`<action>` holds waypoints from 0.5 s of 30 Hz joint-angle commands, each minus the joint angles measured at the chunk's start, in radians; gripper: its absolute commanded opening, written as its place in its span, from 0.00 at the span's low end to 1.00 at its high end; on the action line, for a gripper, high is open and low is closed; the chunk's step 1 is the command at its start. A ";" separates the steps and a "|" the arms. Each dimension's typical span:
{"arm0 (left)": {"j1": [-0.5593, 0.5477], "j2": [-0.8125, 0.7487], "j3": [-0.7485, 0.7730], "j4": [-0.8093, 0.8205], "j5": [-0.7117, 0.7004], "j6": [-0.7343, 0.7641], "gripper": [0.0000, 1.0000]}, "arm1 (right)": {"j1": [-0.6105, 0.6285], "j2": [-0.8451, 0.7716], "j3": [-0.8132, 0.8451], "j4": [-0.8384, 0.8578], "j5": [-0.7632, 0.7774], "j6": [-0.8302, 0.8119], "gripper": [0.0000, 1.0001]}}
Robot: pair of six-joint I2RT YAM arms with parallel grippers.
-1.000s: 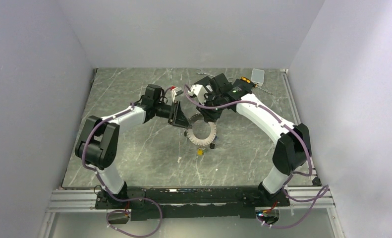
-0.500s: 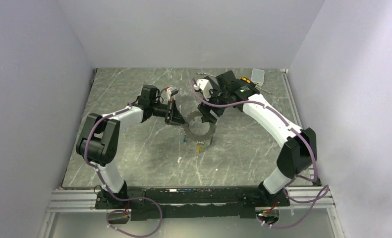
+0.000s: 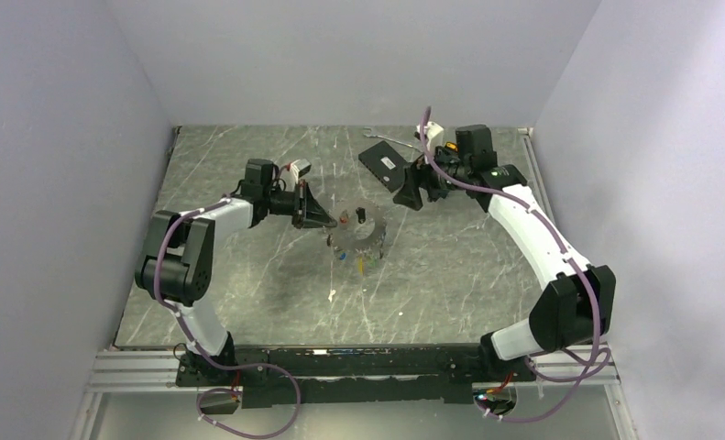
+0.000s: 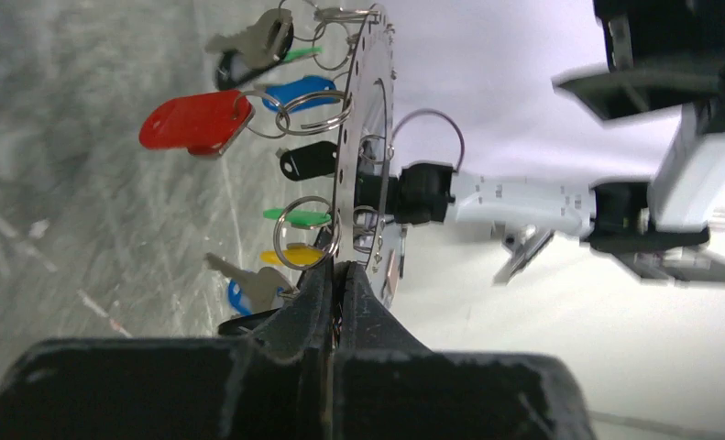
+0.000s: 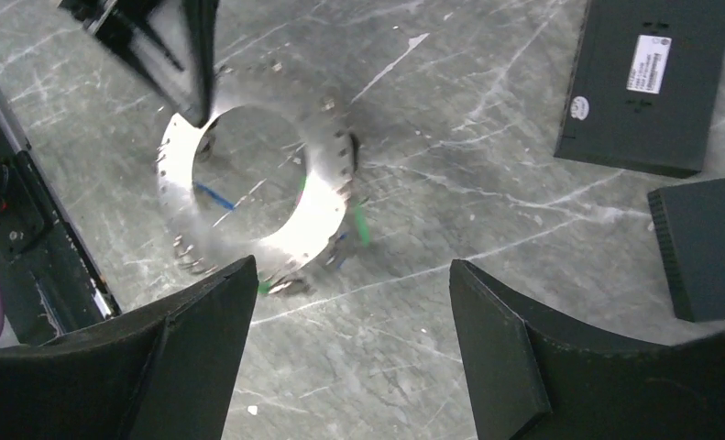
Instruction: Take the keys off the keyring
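Observation:
The keyring [image 3: 377,240] is a flat silvery ring with holes along its rim, and it sits at the table's middle. My left gripper [image 3: 326,223] is shut on its left edge. In the left wrist view the keyring [image 4: 363,119] stands edge-on above the pinched fingertips [image 4: 317,289]. The keys hang from it on small split rings: red [image 4: 193,124], blue [image 4: 299,92], black [image 4: 308,163], green [image 4: 294,217] and yellow [image 4: 290,257]. My right gripper [image 3: 406,194] is open and empty, up and to the right of the ring. In the right wrist view the blurred keyring [image 5: 322,192] lies beyond the gripper [image 5: 351,270].
A flat black box [image 3: 383,163] lies behind the ring, close to my right gripper, and also shows as the black box [image 5: 647,82] in the right wrist view. Another dark block [image 5: 707,247] sits beside it. A thin silver wrench [image 3: 377,136] lies near the back wall.
My left gripper has shut on the ring's edge and drawn it to the left. My right gripper has opened, let go of the ring and pulled back to the right rear.

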 commanded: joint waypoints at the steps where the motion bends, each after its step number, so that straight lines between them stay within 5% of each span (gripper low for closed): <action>1: 0.016 -0.008 0.137 -0.244 -0.128 -0.036 0.00 | 0.077 -0.027 0.014 0.047 0.026 -0.013 0.79; 4: 0.018 0.023 0.195 -0.378 -0.165 -0.081 0.00 | 0.194 -0.020 0.045 0.008 0.175 -0.133 0.78; 15: 0.048 0.031 0.132 -0.204 -0.081 -0.338 0.00 | 0.445 0.041 0.022 0.045 0.411 -0.339 0.61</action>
